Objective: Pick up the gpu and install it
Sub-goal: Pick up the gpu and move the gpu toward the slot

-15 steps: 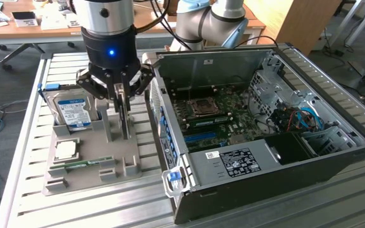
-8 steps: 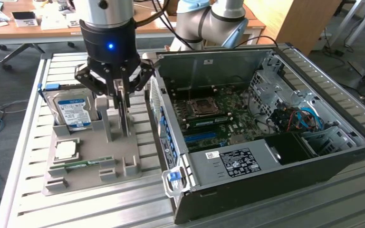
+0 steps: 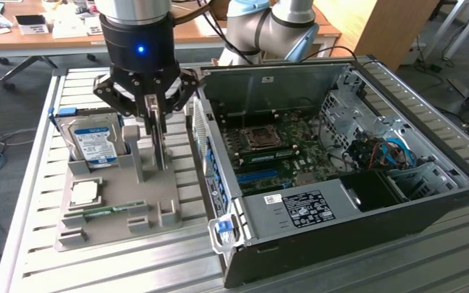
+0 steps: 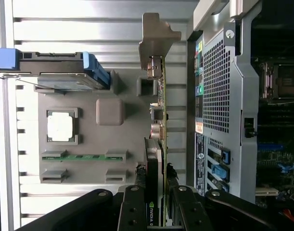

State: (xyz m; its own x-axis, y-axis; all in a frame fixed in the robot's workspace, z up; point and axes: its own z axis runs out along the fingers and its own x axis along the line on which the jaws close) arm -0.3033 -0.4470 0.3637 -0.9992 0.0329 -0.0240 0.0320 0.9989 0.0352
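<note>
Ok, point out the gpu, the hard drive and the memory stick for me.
gpu (image 4: 152,163): wrist view, on its black fan cover.
hard drive (image 3: 96,145): exterior view, on its blue-white label.
memory stick (image 4: 82,157): wrist view, on its green edge.

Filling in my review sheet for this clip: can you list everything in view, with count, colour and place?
gpu: one, green board, black fan cover, silver bracket; upright over the holder.
hard drive: one, silver with a blue-white label; standing in a holder slot, to the exterior view's left of the gpu.
processor chip: one, silver; flat in the holder.
memory stick: one, green; lying in the holder.
holder: one, grey; on the table.
computer case: one, black, side open; at the exterior view's right.
table: one, slatted metal.
gripper: one, black; shut on the gpu.
</note>
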